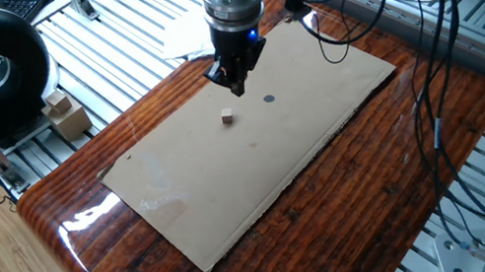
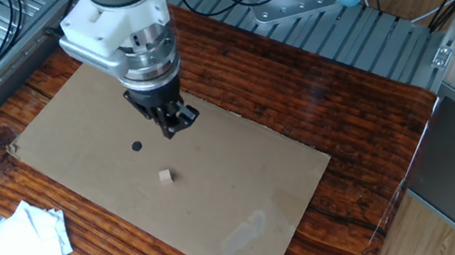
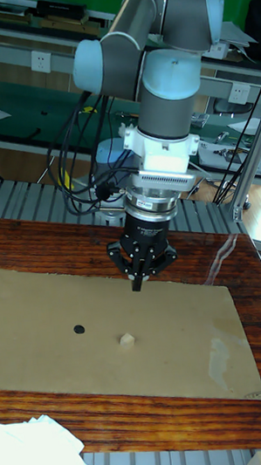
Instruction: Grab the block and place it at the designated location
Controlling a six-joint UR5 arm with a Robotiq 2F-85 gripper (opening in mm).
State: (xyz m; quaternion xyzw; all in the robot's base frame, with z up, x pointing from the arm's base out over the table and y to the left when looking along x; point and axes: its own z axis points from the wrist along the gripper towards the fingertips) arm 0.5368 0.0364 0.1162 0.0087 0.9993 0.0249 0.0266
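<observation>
Right, the flat tan cardboard sheet (image 1: 254, 144) carries everything, with my black two-finger gripper (image 2: 174, 127) hanging empty above it, fingers drawn together. The tiny light-tan wooden cube (image 1: 227, 115) sits free, near the small dark round dot (image 1: 268, 99). I judge it light, stiff and easily knocked, best pinched across opposite flat faces; its edges are too small to read.

Glossy wooden table (image 1: 406, 157) (matt cardboard (image 1: 228, 168))

Tiny tan block (image 1: 228, 114) flat on cardboard, near but apart from the small dark dot (image 1: 268, 99).
</observation>
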